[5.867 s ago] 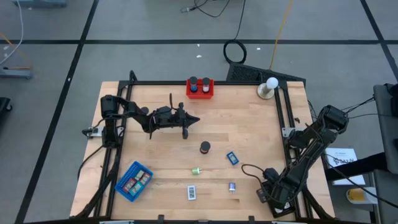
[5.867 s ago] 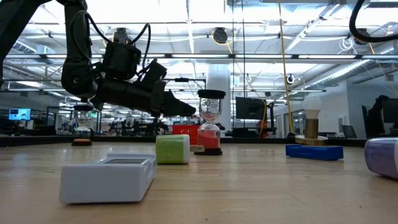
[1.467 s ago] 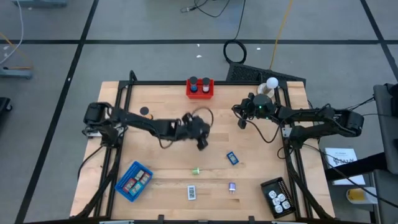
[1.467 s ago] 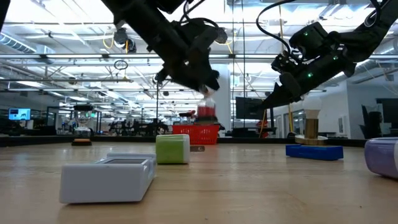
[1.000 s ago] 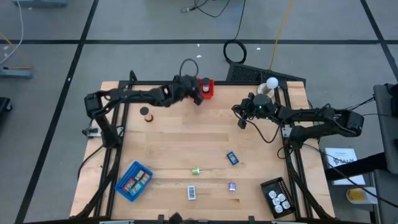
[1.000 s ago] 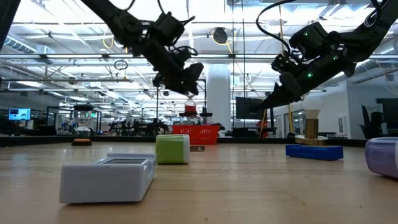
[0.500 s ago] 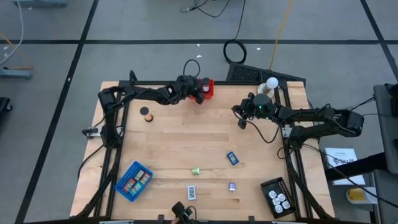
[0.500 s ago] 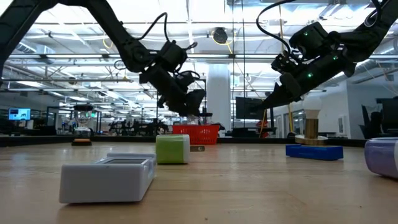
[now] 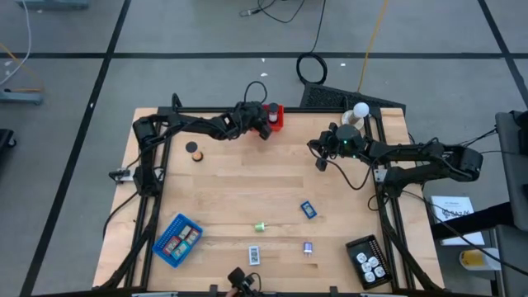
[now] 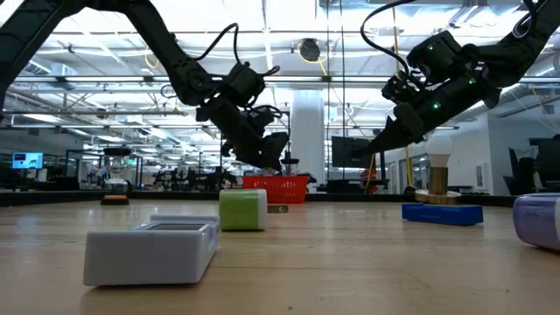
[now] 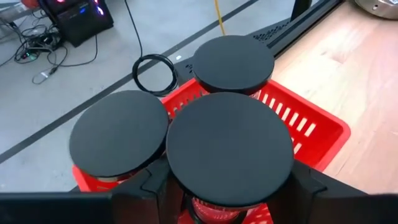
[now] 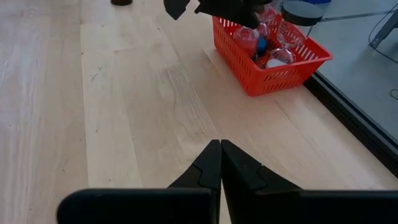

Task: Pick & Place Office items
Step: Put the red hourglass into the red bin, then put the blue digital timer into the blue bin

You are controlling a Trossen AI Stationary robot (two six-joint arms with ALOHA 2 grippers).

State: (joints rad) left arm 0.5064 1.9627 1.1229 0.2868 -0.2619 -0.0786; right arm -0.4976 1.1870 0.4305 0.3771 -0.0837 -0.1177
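Left gripper clamps a black-capped cylinder above the red tray at the table's far edge. Bare wood separates it from the right gripper, fingers pressed together, hovering empty.

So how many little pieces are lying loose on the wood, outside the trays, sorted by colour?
Black round piece: 1
Blue piece: 1
Green piece: 1
Purple piece: 1
White-labelled rectangle: 1
Total: 5
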